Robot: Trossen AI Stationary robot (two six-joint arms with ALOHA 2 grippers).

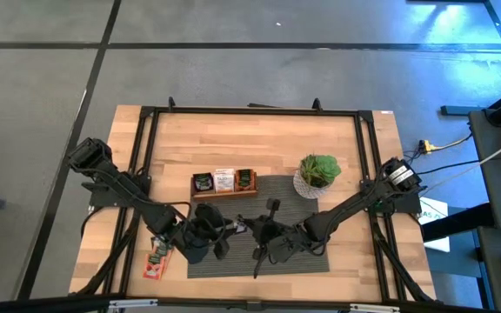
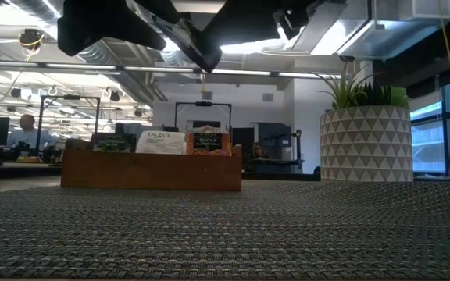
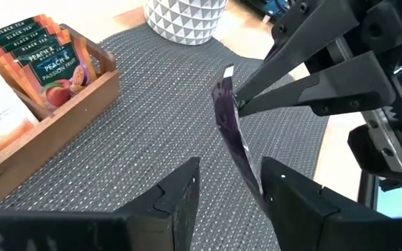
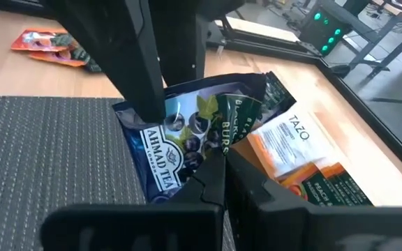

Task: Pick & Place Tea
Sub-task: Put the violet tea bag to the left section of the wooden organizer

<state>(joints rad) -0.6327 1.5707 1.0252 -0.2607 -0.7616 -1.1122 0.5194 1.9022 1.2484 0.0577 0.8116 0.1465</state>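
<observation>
Right gripper (image 3: 239, 103) is clamped on a purple sachet (image 3: 230, 132) held above the mat's (image 1: 303, 187) middle; left gripper (image 3: 230, 187) straddles it, jaws apart. Tray (image 1: 224, 190) at twelve o'clock holds several sachets; loose ones (image 1: 156, 260) remain at eight o'clock, so work is left.

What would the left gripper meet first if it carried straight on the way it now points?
Probably the dark tea sachet pinched in the right gripper: it hangs just beyond the left gripper and its open fingers, though depth is unclear.

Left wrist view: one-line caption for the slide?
Right gripper pinches a dark tea sachet above the mat, between the left gripper's open fingers.
</observation>
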